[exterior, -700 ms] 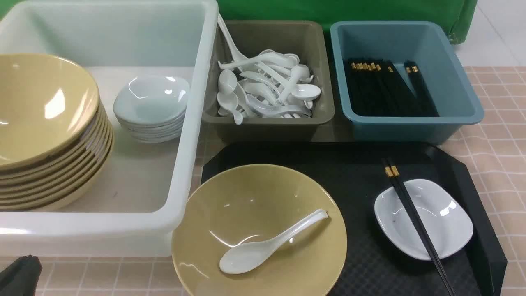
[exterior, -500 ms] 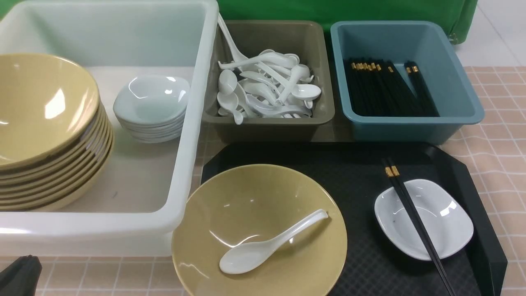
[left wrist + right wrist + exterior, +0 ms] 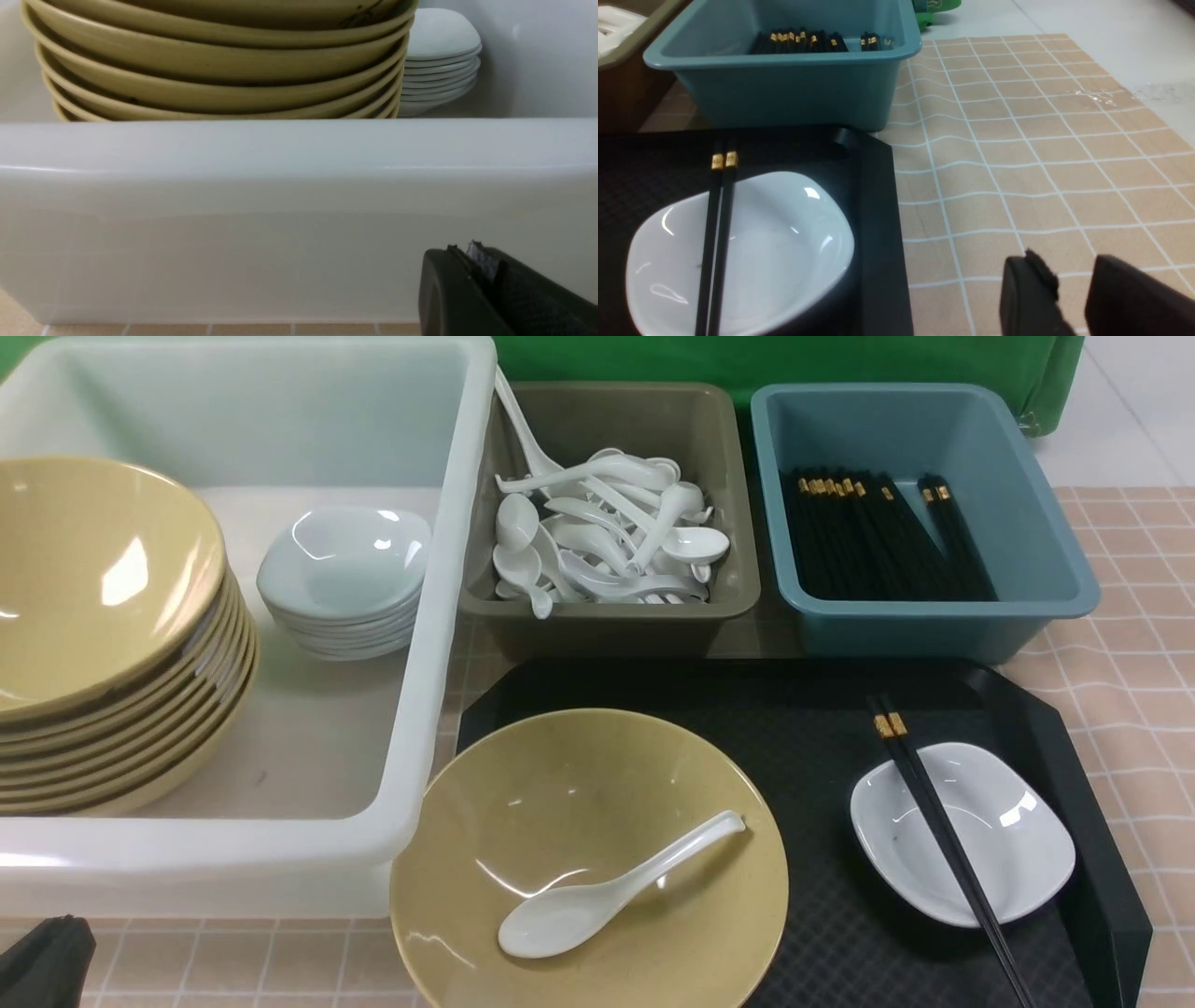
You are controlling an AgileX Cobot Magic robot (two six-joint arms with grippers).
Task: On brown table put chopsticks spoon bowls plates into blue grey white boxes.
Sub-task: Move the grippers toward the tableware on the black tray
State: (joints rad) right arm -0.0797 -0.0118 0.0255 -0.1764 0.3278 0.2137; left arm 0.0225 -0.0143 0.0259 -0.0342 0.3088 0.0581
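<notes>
The left jaws (image 3: 472,261) are closed tight on nothing; the right jaws (image 3: 1073,275) are a bit apart, holding nothing. Ahead of them, one bowl (image 3: 672,756), spoon (image 3: 565,919), plate (image 3: 1013,845) and chopsticks (image 3: 952,849) still need boxing.

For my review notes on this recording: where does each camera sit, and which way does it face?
Front: between the arms, looking forward over the tray; a dark bit of the left arm shows.
Left wrist: on that arm, facing the white tub; its shut end effector shows.
Right wrist: on that arm, facing the teal bin; its open end effector shows.
Front and right wrist share the chopsticks.
</notes>
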